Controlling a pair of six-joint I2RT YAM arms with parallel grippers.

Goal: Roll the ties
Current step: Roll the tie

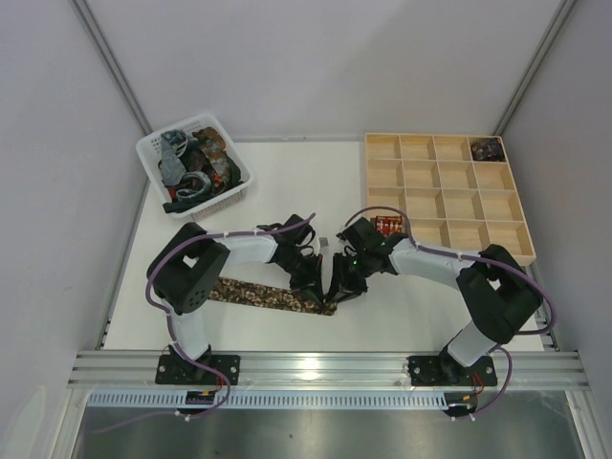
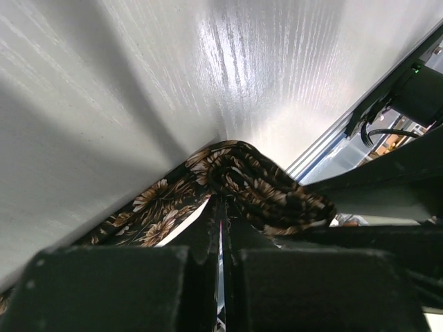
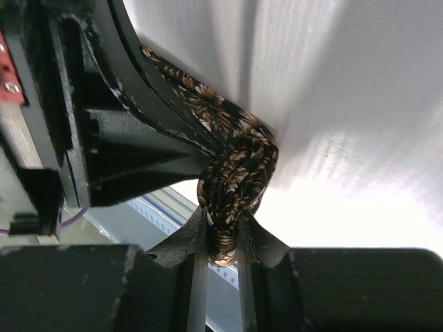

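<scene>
Brown floral tie (image 1: 258, 295) lay on the table (image 1: 287, 182), near centre. Its flat length ran left, and its right end was coiled up. The right gripper (image 3: 223, 235) grasped the coiled end. The left gripper (image 2: 221, 207) was clenched, tips at the tie beside the coil — whether it pinched fabric could not be told. Other ties (image 1: 196, 167) were heaped in the basket (image 1: 177, 129), far left.

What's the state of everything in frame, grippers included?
brown floral tie: one end rolled up, the rest lying flat on the table.
right gripper: shut on the tie's rolled end.
left gripper: shut, right beside the rolled end; whether it pinches fabric is unclear.
white basket: holds a heap of loose ties.
wooden tray: one dark bundle in the far right corner compartment.
</scene>
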